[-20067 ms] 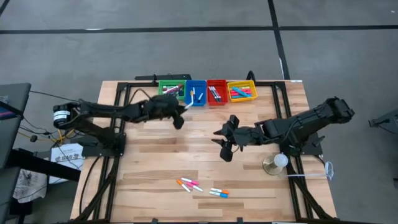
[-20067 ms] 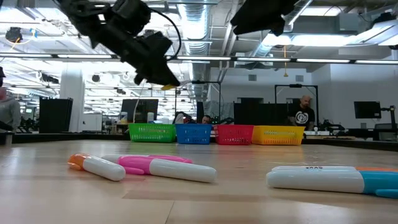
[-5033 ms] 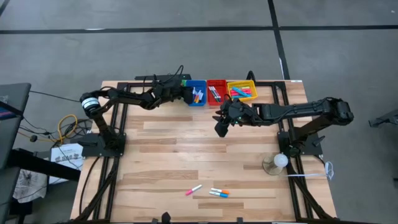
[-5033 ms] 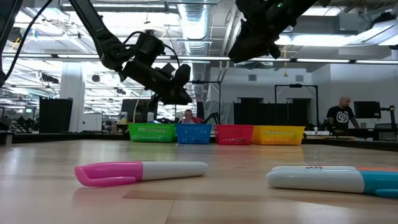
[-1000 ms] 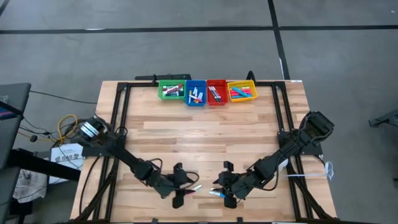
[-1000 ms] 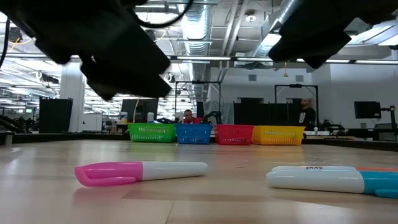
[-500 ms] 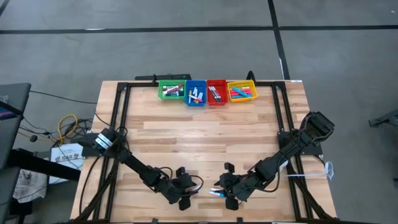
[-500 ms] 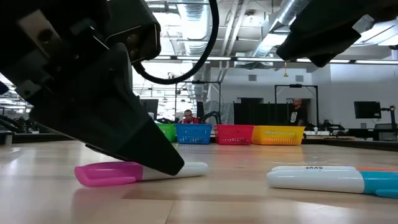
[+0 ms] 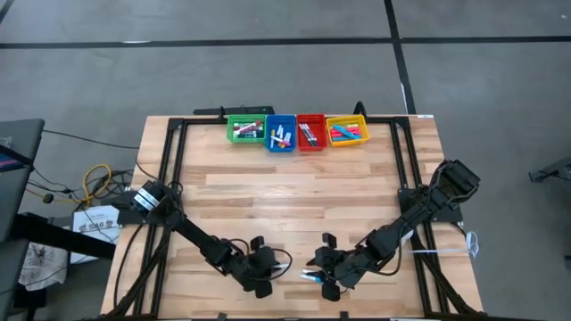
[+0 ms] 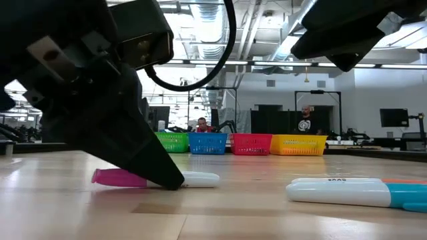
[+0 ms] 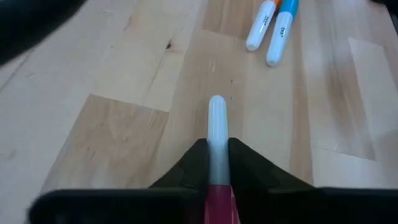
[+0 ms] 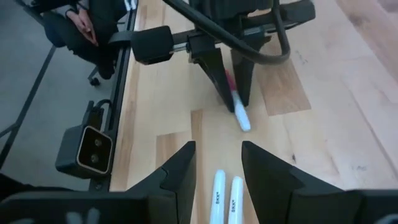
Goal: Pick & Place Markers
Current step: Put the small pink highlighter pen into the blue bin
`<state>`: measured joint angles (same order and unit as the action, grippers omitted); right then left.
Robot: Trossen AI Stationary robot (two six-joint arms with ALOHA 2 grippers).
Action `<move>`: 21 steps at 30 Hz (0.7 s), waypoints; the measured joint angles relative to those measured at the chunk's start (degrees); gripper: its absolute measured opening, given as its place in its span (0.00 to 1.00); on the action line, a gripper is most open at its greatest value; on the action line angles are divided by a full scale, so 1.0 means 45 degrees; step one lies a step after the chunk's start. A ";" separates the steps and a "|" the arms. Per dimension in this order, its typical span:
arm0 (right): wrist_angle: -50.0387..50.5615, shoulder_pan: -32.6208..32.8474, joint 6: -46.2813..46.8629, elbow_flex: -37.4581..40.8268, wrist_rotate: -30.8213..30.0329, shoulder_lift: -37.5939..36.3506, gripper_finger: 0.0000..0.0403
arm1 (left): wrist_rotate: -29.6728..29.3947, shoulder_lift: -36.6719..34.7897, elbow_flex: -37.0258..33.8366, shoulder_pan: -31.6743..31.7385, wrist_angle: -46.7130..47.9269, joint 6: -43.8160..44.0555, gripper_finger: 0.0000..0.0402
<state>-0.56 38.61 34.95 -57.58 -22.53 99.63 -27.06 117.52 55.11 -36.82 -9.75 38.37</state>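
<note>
High view: left gripper (image 9: 264, 278) low at table's 6 o'clock, clamped on pink marker (image 9: 277, 271); right gripper (image 9: 323, 276) just beside, over blue/orange pair (image 9: 312, 276). Bins (image 9: 297, 131) at 12 o'clock, likely destination.

Low view: pink marker (image 10: 157, 178) flat on wood, pinched mid-body for balanced lift.

Left wrist: fingers (image 11: 194, 163) closed around it.

Right wrist: right fingers (image 12: 180, 165) spread, empty, straddling pair (image 12: 225, 198).

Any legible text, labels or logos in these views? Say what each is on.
Nothing reads clearly.
Small dark print on the two white-barrelled markers lying side by side: too blurred to read.
Printed paper sheets on the floor beside the wooden table: too small.
Pale logo on a distant person's dark shirt: too small.
</note>
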 joint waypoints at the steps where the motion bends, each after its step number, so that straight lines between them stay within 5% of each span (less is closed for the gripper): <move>1: 0.0000 0.0000 -0.0001 0.0000 -0.0045 0.0000 0.29 | 0.0134 -0.0083 -0.0004 0.0088 0.0028 0.0000 0.10; 5: -0.0037 -0.0118 -0.0053 0.0000 -0.0057 0.0000 0.29 | -0.0038 -0.0898 -0.0148 0.0450 0.0753 -0.0392 0.09; 12: -0.0350 -0.0365 -0.0929 -0.0240 -0.0028 -0.0078 0.29 | -0.2638 -0.4132 -0.0464 0.1594 0.2323 -0.0981 0.10; 21: 0.0959 -0.1182 -0.3783 -0.1219 -0.0038 -0.1497 0.29 | -0.2776 -0.7908 -0.1636 0.5045 0.2384 -0.0928 0.11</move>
<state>3.76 33.29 17.93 -63.07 -22.70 92.90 -39.55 81.93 47.75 -14.12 0.97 34.19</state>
